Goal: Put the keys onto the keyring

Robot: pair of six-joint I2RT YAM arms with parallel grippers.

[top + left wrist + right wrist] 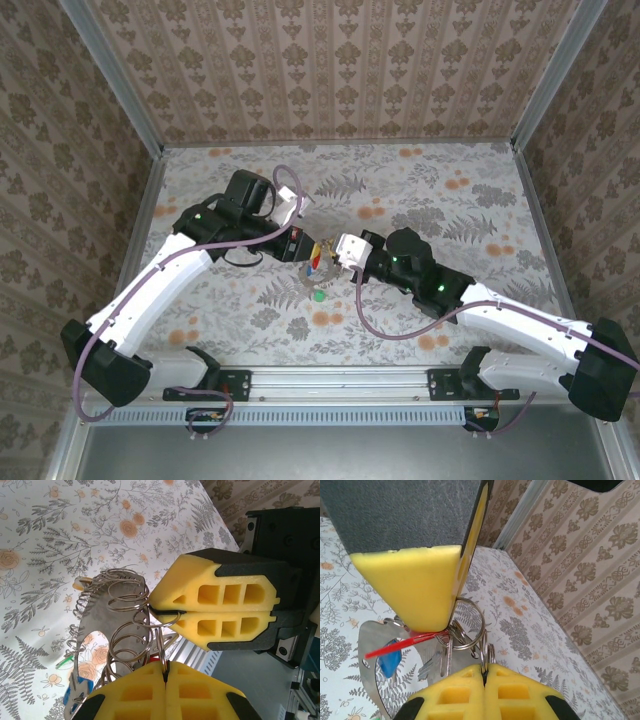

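Nearest in the top view: rail (340,380) along the table's near edge, bearing both arm bases. Reaching inward from it, left arm (160,290) and right arm (520,320), converging at mid-table.

At the meeting point: left gripper (300,245) and right gripper (347,250), tips just beside each other, keyring (318,265) between them. Just nearer than the bunch, green-headed key (318,296); cannot tell whether hanging or lying on the cloth.

From the left wrist: left gripper (165,674) at the bottom edge, yellow pads (135,690) pressed flat together, pinching a thin wire ring (161,647) in the seam. Just beyond, right gripper (162,611) entering from the right, likewise closed, nipping another wire loop at its tip. Shows the keyring (100,622) as a flat curved steel plate strung with several wire rings. Carries a blue-headed key (71,696) at lower left.

From the right wrist: right gripper (484,672) at the bottom, pads together on a pair of rings. Beyond it, left gripper (451,622) coming down onto the bunch. Under that tip: steel key blades (440,662), blue-headed key (390,664), thin red sliver (395,649), too slim to identify.

Farthest: flowered tablecloth (450,190), then patterned wall (340,70).
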